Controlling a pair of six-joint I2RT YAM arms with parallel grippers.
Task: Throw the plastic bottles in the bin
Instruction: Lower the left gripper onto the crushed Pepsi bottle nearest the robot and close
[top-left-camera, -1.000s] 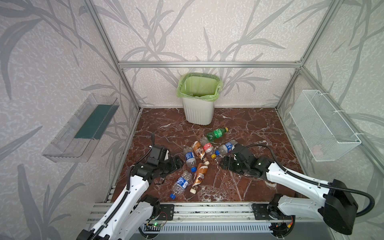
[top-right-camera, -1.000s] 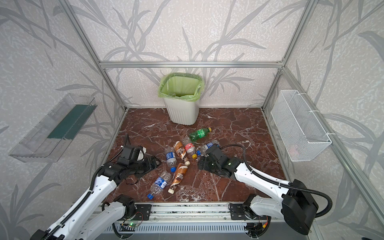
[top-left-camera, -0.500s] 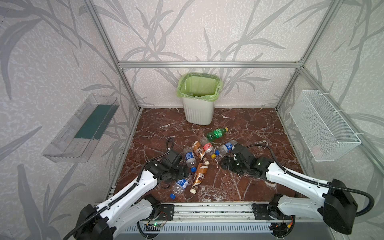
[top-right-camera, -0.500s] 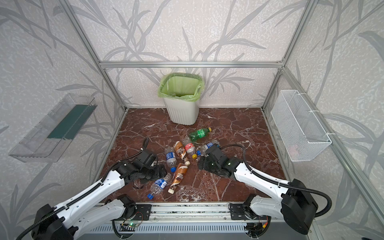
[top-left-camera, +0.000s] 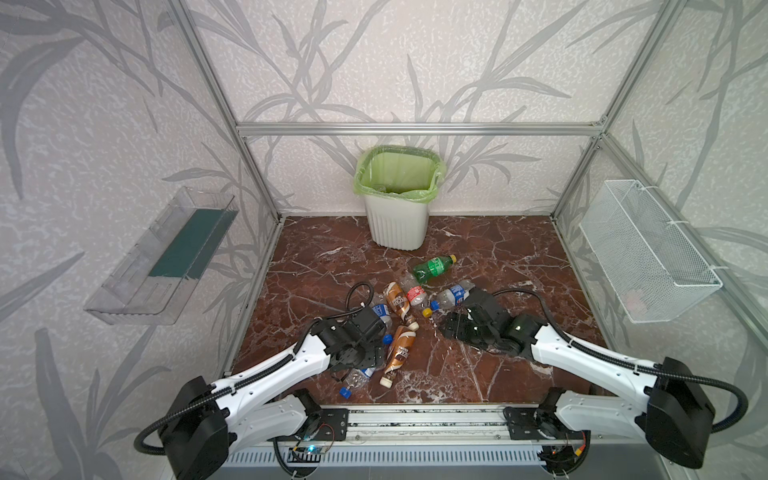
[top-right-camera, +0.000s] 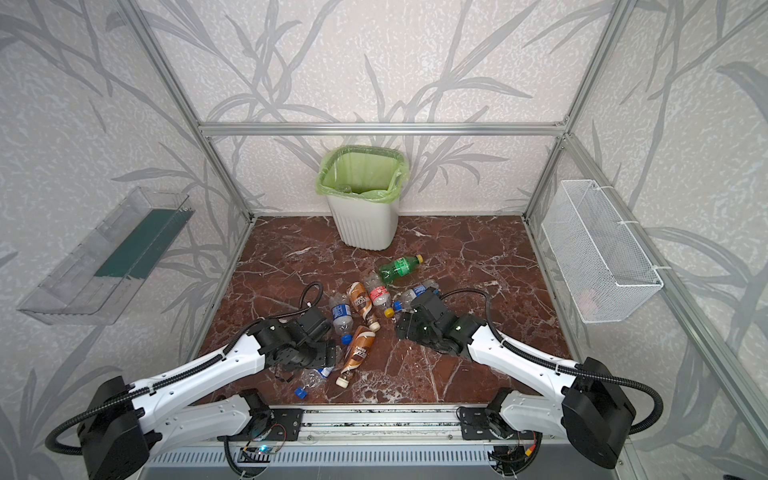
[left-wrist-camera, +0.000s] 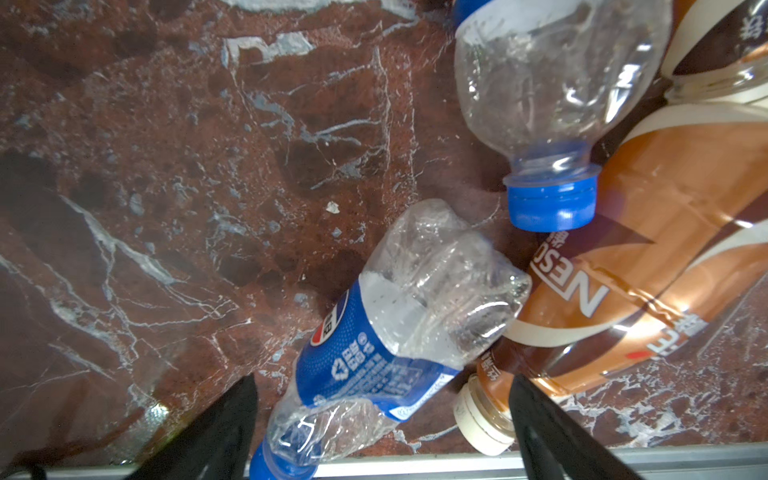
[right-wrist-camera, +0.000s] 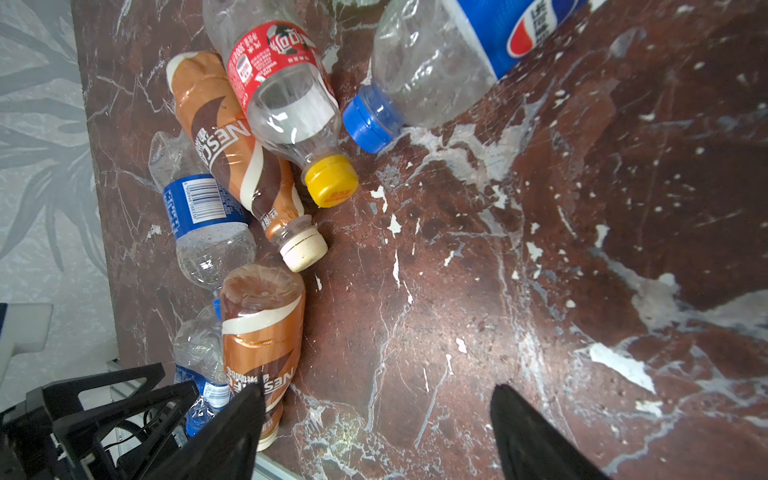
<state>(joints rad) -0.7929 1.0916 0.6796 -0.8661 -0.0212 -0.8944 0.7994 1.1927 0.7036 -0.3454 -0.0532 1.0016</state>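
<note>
The bin is white and ribbed with a green liner, and it stands at the back wall. Several plastic bottles lie mid-floor: a green one, a red-labelled one, two brown ones, and clear blue-labelled ones. My left gripper is open, its fingers on either side of a crushed clear blue-labelled bottle near the front rail, not touching it. A brown bottle's cream cap lies by one finger. My right gripper is open over bare floor, right of the pile.
A clear plastic tray hangs on the left wall and a white wire basket on the right wall. An aluminium rail runs along the front edge of the marble floor. Frame posts stand at the corners.
My left arm has swung in from the left onto the near end of the bottle pile, and its jaws have opened wider. The right arm and the bottles have stayed put.
</note>
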